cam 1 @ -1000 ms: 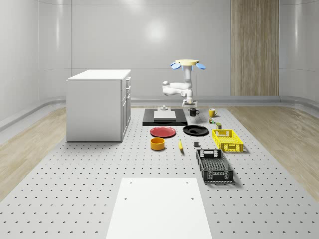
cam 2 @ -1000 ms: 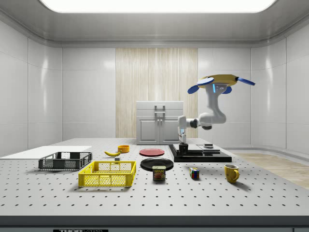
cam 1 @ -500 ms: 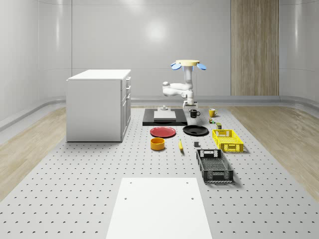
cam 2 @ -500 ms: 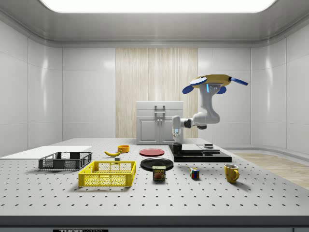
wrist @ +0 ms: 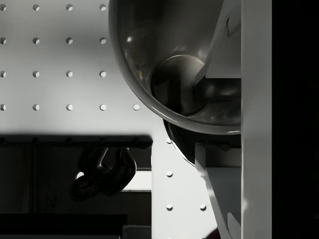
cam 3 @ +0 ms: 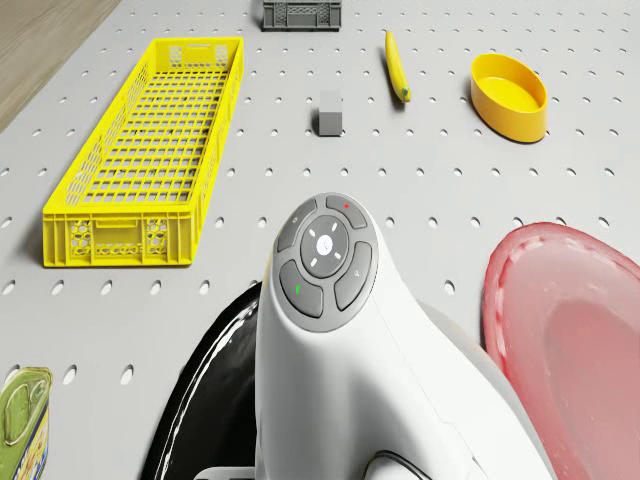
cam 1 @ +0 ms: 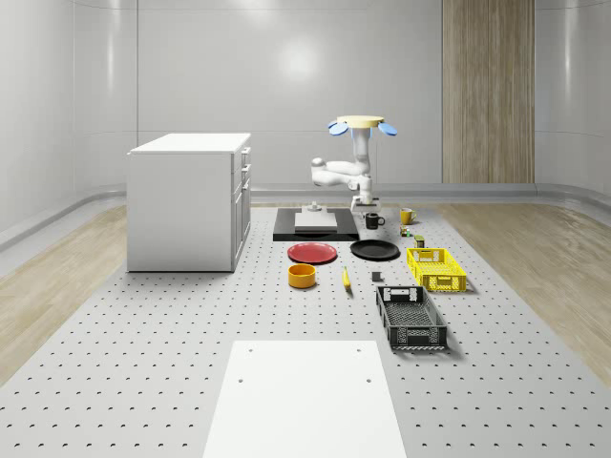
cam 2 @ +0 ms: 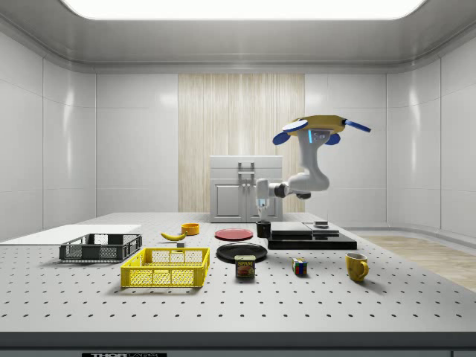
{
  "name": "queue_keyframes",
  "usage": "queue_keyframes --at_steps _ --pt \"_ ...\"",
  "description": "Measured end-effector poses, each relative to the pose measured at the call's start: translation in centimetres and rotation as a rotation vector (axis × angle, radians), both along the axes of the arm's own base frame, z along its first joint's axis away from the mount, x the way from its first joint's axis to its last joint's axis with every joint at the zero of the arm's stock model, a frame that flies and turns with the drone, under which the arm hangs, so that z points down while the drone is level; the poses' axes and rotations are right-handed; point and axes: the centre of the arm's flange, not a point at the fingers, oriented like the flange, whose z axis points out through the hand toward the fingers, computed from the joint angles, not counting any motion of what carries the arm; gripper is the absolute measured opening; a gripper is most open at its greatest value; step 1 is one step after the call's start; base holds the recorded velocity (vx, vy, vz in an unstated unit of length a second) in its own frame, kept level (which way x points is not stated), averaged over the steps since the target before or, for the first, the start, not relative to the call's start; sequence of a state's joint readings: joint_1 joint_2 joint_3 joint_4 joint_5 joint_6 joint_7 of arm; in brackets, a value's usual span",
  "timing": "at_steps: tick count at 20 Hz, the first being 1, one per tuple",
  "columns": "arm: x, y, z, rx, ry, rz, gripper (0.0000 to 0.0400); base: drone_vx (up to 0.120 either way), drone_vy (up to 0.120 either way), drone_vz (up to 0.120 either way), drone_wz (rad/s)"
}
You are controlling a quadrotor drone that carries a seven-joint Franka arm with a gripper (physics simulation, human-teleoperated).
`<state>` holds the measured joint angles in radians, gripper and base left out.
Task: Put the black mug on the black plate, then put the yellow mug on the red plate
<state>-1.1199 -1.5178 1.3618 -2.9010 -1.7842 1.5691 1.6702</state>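
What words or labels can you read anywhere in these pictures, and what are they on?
"SPAM": on the can standing on the table, side view.
Plate on the table's front edge: cut off, unreadable.
Button marks on the arm's wrist: too small to read.
black mug: no text seen.

We see a matt grey perforated metal counter [cam 1: 143,363], a glossy round black plate [cam 1: 374,250] catching highlights, a smooth shiny black mug [wrist: 169,59], a yellow plastic mesh crate [cam 3: 150,150], and light wood-grain floor [cam 1: 57,277] at the left.
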Motion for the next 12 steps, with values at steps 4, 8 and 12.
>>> queue_keyframes --at_steps 4,8,12 --pt "0.00 0.00 0.00 0.000 0.000 0.000 0.0110 0.120 0.000 -0.060 0.000" --pt "0.00 0.00 0.00 0.000 0.000 0.000 0.0110 0.120 0.000 0.000 0.000" --pt "0.00 0.00 0.00 0.000 0.000 0.000 0.0110 0.120 0.000 0.000 0.000"
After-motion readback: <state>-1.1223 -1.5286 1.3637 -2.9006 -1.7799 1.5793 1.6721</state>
